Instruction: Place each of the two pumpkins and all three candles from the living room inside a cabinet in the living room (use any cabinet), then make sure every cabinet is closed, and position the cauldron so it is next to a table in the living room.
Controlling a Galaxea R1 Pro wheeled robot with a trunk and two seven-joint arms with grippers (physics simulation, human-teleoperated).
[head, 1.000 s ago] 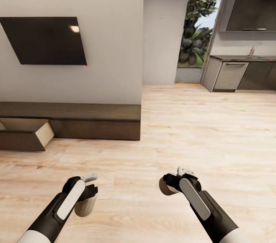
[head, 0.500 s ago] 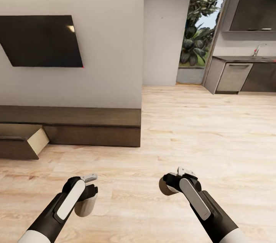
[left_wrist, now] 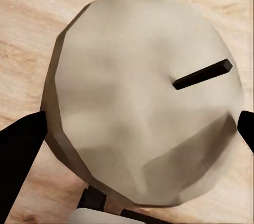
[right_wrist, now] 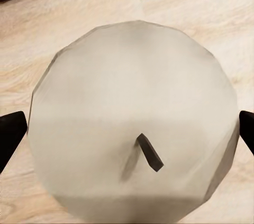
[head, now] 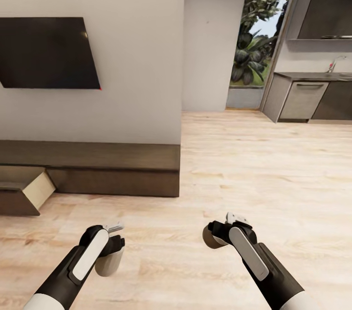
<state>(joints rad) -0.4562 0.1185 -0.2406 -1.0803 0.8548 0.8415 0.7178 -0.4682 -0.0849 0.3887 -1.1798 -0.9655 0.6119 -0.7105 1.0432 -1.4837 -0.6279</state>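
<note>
Bare wooden floor (head: 234,192) lies open ahead of both arms and runs far right toward the kitchen units (head: 305,99), with nothing standing on it. To the left, the low dark cabinet (head: 112,168) stretches along the wall (head: 132,55) and bars the way there; its top is flat and bare. At its left end one drawer (head: 22,192) stands pulled out over the floor, its pale inside open from above. A dark screen (head: 46,53) hangs on the wall over the cabinet. Each arm's jaws are occupied: a candle (left_wrist: 143,97) sits between the left ones, another candle (right_wrist: 132,123) between the right ones.
</note>
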